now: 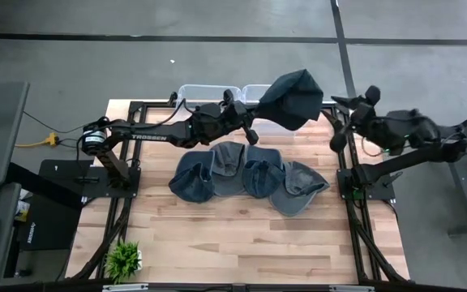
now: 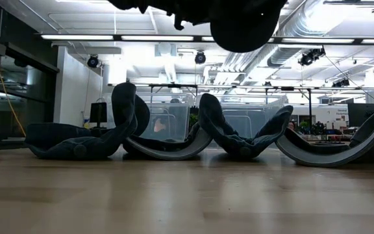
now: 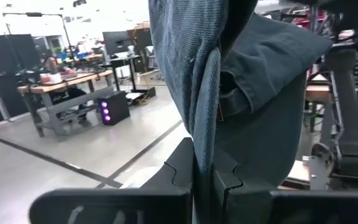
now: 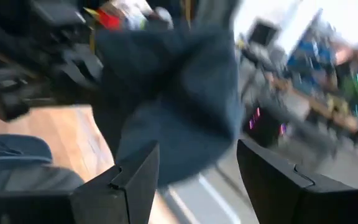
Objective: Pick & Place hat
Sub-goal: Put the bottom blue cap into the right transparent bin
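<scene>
A dark blue-grey hat (image 1: pixel 292 99) is up in the air over the table's far edge, with my left gripper (image 1: pixel 254 109) shut on it. It fills the left wrist view as the hat (image 3: pixel 260 93) and shows at the top of the low view as the hat (image 2: pixel 245 26). Several more hats (image 1: pixel 250 174) lie in a row on the table's middle, brims curled up. My right gripper (image 1: pixel 336 122) stands open just right of the held hat and touches nothing; its fingers (image 4: pixel 123 180) frame the hat (image 4: pixel 173 106) from a distance. My left gripper pinches a thin ribbed edge of the hat (image 3: pixel 205 146) between its two shut fingers (image 3: pixel 182 168). The fingers reach about level, from the table's left side. The hat is lifted clear of the table and bulges out beyond the fingertips toward the right arm.
Two clear plastic bins (image 1: pixel 209 93) stand at the table's far edge, partly under the held hat. A small green plant (image 1: pixel 124 259) sits at the near left corner. Bare wood (image 1: pixel 242 243) lies in front of the row of hats.
</scene>
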Controlling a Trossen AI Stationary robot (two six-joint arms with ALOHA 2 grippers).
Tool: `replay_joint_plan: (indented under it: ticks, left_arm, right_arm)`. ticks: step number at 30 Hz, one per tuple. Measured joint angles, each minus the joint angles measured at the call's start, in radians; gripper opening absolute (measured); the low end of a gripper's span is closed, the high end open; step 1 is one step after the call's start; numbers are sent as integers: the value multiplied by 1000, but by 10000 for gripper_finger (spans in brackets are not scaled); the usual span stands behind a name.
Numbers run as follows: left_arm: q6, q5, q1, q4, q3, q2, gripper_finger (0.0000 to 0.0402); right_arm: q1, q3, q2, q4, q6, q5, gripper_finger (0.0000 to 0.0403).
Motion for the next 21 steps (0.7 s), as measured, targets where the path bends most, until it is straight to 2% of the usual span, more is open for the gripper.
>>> replay_joint_plan:
  ticks: [3, 7, 10, 15, 21]
  left_arm:
    - [0, 16, 0, 10, 0, 0, 2]
    - [16, 34, 1, 12, 0, 0, 2]
    - [27, 118, 14, 13, 0, 0, 2]
    - [5, 247, 54, 6, 0, 0, 2]
    - [-34, 303, 94, -17, 0, 0, 2]
  right_arm:
    - [0, 46, 20, 34, -117, -42, 211]
    - [-8, 125, 68, 33, -183, -72, 211]
    - [-30, 183, 105, 20, -212, -106, 211]
    - [-113, 274, 179, -101, -215, -211, 211]
    - [-243, 360, 268, -196, -204, -312, 211]
